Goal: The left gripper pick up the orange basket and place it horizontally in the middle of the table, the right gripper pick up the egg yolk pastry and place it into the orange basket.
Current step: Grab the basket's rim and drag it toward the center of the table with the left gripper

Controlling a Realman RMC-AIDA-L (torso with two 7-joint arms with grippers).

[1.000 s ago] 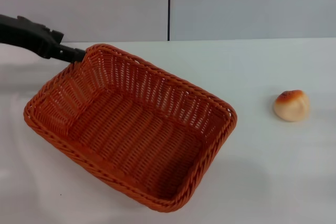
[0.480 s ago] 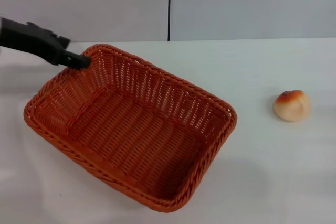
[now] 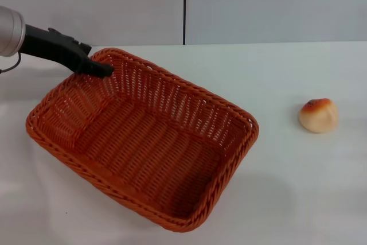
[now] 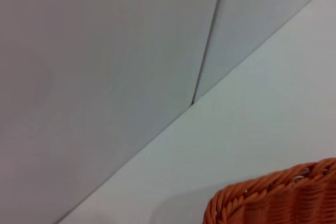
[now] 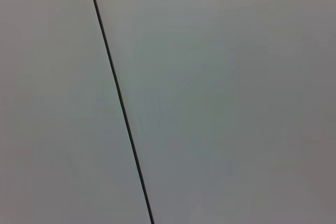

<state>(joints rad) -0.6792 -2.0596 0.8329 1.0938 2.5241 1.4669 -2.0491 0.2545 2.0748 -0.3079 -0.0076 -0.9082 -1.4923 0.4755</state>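
The left tool point(image 3: 102, 70) hovers at the orange basket point(image 3: 143, 142)'s far-left rim — its opening I cannot tell. The basket sits skewed on the desk point(image 3: 275, 73); the egg yolk pastry point(image 3: 318, 115) waits right — apart.

The black two-fingered left gripper point(image 3: 98, 68) reaches in over the far left corner of the large rectangular orange woven basket point(image 3: 143, 142) on the plain white table point(image 3: 275, 199), with the small round toasted-top egg yolk pastry point(image 3: 318, 115) well apart to its right.
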